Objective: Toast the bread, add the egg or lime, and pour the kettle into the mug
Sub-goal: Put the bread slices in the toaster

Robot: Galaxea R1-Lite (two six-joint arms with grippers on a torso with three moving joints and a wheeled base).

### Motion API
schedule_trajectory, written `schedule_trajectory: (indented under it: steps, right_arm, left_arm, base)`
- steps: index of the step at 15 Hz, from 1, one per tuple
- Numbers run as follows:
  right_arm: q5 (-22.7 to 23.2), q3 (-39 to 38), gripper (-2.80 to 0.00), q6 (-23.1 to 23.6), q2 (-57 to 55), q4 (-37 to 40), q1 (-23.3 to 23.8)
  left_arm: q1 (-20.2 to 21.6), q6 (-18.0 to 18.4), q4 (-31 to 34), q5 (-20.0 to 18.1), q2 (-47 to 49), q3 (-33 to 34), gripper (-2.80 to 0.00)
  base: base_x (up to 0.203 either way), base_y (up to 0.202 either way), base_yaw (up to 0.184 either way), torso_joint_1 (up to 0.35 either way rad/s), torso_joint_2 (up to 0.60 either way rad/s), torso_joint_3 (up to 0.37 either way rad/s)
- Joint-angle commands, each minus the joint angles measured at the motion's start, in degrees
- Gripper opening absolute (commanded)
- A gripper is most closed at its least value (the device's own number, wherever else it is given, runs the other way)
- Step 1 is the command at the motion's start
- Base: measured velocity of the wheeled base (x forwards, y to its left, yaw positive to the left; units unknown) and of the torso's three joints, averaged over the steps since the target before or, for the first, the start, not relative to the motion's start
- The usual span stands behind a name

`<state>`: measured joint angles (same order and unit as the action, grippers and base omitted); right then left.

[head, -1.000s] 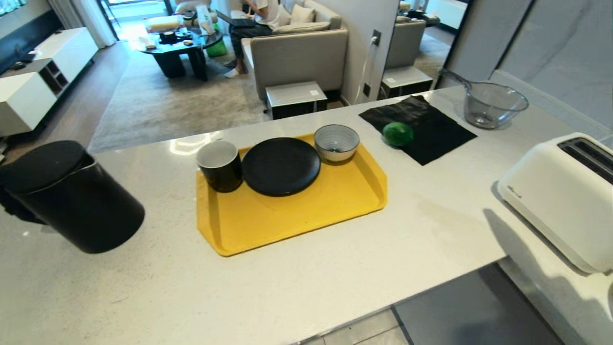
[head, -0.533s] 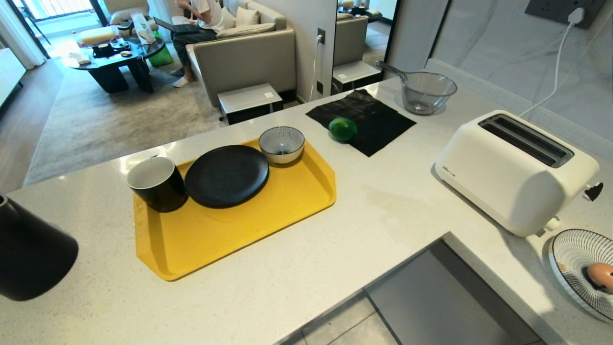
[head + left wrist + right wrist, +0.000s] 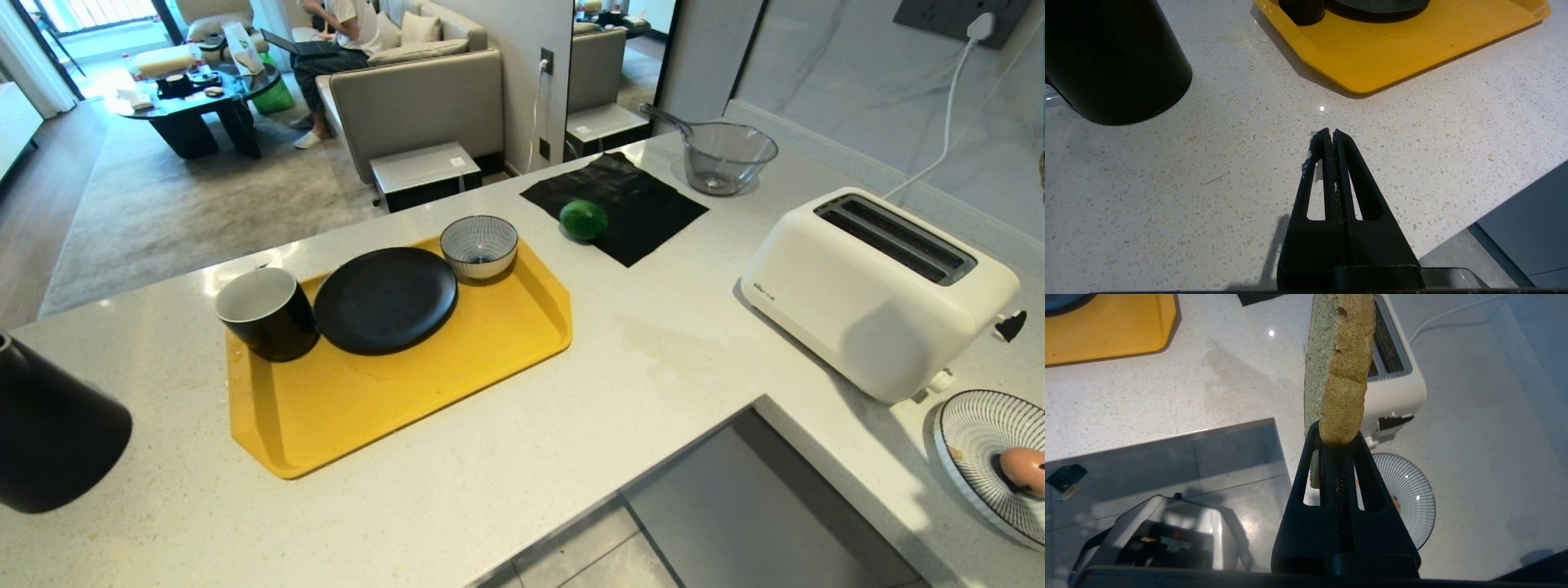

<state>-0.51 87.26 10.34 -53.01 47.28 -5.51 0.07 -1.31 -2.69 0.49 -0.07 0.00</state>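
My right gripper (image 3: 1336,435) is shut on the bread (image 3: 1339,367), a pale green slice with a brown crust, held edge-on above the counter beside the white toaster (image 3: 1396,375). In the head view the toaster (image 3: 882,294) stands at the right with both slots empty. The egg (image 3: 1024,471) lies on a striped plate (image 3: 971,433) at the right edge. The lime (image 3: 584,220) rests on a black cloth (image 3: 645,204). The black kettle (image 3: 49,441) stands at the far left, and the mug (image 3: 265,314) on the yellow tray (image 3: 392,400). My left gripper (image 3: 1329,132) hangs shut and empty over the counter, near the kettle (image 3: 1114,61).
A black plate (image 3: 385,300) and a striped bowl (image 3: 479,245) share the tray with the mug. A glass bowl (image 3: 722,159) stands behind the cloth. The counter forms an L round a grey gap. A person sits on a sofa beyond.
The head view swung to the right early in the last second, bringing the whole toaster and the striped plate with the egg into view. Nothing on the counter has moved.
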Motion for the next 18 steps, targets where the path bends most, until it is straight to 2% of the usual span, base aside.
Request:
schedule_trajectory:
  steps: [1, 6, 11, 13, 15, 18]
  right_arm:
    - [-0.83, -0.38, -2.80, 1.49, -4.06, -4.47, 0.01]
    - [-3.83, 0.95, -2.80, 10.35, -13.32, -14.88, 0.28]
    - [-3.27, 3.69, -2.80, 12.82, -19.88, -20.07, 5.67]
    - [-1.23, 4.11, -2.80, 12.77, -20.65, -20.21, 8.81]
    - [4.00, 4.18, -2.80, 12.51, -20.64, -20.21, 13.11]
    - [8.08, 4.15, -2.80, 11.05, -19.57, -20.21, 16.05]
  left_arm:
    - [0.01, -0.01, -0.03, 0.04, -0.10, 0.97, -2.80]
    - [0.01, -0.01, -0.03, 0.04, -0.10, 0.97, -2.80]
    - [0.01, -0.01, -0.03, 0.04, -0.10, 0.97, -2.80]
    - [0.01, -0.01, -0.03, 0.04, -0.10, 0.97, -2.80]
    - [0.01, -0.01, -0.03, 0.04, -0.10, 0.97, -2.80]
    - [0.01, -0.01, -0.03, 0.04, -0.10, 0.97, -2.80]
  base:
    - [0.000, 0.000, 0.000, 0.000, 0.00, 0.000]
    - [0.000, 0.000, 0.000, 0.000, 0.00, 0.000]
    - [0.000, 0.000, 0.000, 0.000, 0.00, 0.000]
    - [0.000, 0.000, 0.000, 0.000, 0.00, 0.000]
    - [0.000, 0.000, 0.000, 0.000, 0.00, 0.000]
    - [0.000, 0.000, 0.000, 0.000, 0.00, 0.000]
